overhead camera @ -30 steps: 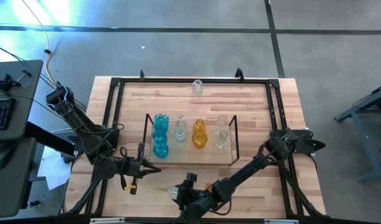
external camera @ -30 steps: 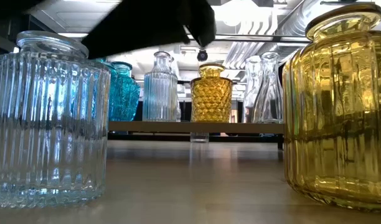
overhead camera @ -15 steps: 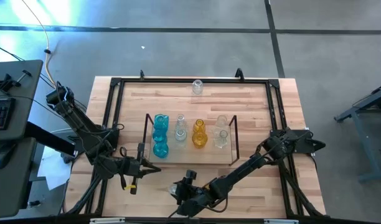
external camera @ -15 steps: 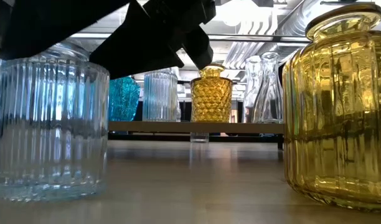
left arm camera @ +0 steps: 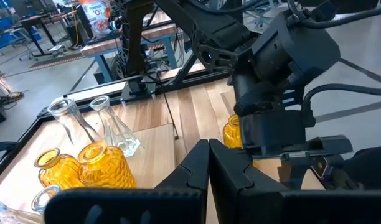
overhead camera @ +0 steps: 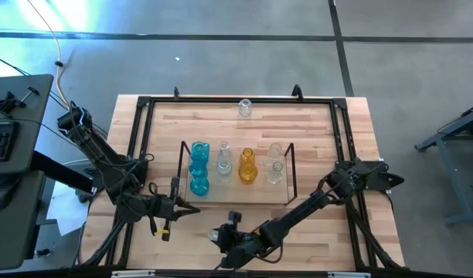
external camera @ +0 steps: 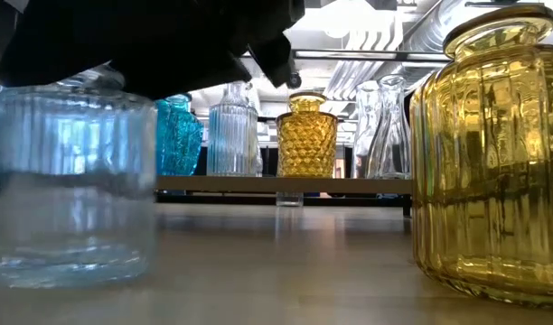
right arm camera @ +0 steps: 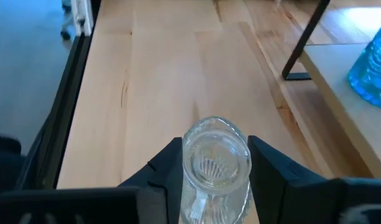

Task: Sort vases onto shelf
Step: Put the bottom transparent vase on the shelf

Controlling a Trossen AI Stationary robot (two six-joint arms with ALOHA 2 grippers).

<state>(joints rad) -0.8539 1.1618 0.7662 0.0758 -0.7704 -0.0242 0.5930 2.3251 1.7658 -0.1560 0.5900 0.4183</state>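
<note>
A clear ribbed vase (right arm camera: 215, 163) (external camera: 73, 194) stands near the table's near edge, left of centre, with my right gripper (right arm camera: 216, 171) (overhead camera: 221, 235) shut on it. An amber vase (external camera: 489, 153) stands on the table close by. The shelf (overhead camera: 287, 189) at mid table carries blue vases (overhead camera: 198, 151), a pale one (overhead camera: 223, 159), an amber one (overhead camera: 246, 167) and clear ones (overhead camera: 275, 164). Another clear vase (overhead camera: 244, 106) stands at the far edge. My left gripper (left arm camera: 208, 158) (overhead camera: 184, 208) hovers shut left of the shelf's near corner, holding nothing. My right gripper pinches the clear vase's top part (right arm camera: 185, 163) between its two fingers (right arm camera: 268, 171), one on each side. The fingers slant down from the table's right side. The vase is upright with its base (external camera: 69, 271) low at the table; whether it is lifted I cannot tell.
A black frame (overhead camera: 140, 139) edges the table top. The shelf's dark end post (right arm camera: 302, 43) and a blue vase (right arm camera: 371, 68) stand just beyond the held vase. Bare wood lies between the shelf and the near edge.
My right gripper has come down over the clear vase's top, shifting a little toward the table's left edge, and its fingers have shut on the vase. The vase has shifted slightly and shows blurred in the low view.
</note>
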